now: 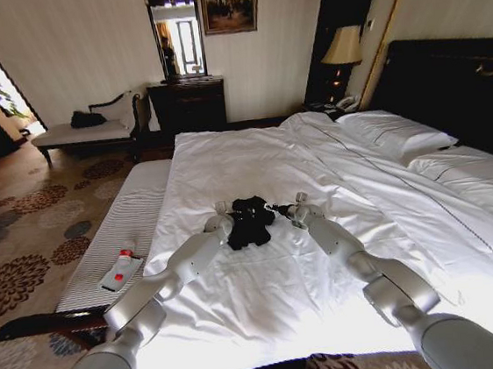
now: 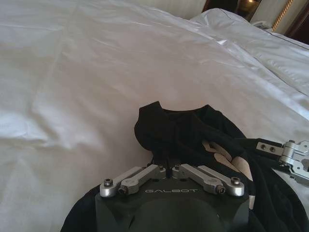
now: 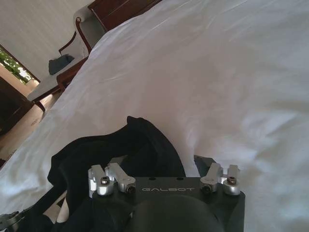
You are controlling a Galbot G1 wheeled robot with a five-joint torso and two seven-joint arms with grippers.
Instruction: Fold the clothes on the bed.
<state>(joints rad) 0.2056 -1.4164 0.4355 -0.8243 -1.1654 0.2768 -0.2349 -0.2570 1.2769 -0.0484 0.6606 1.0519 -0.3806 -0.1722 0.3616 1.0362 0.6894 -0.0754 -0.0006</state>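
The clothes, a black T-shirt, lie bunched in a small heap in the middle of the bed on its white sheet. My left gripper sits at the heap's left edge. In the left wrist view the left gripper is shut, with the clothes pinched between its fingers and some pale lettering showing. My right gripper sits at the heap's right edge. In the right wrist view the right gripper is open, and a fold of the clothes lies in front of its spread fingers.
A grey-striped bench runs along the bed's left side with a red-capped bottle on it. Pillows and the dark headboard are at the right. A chaise and a dresser stand against the far wall.
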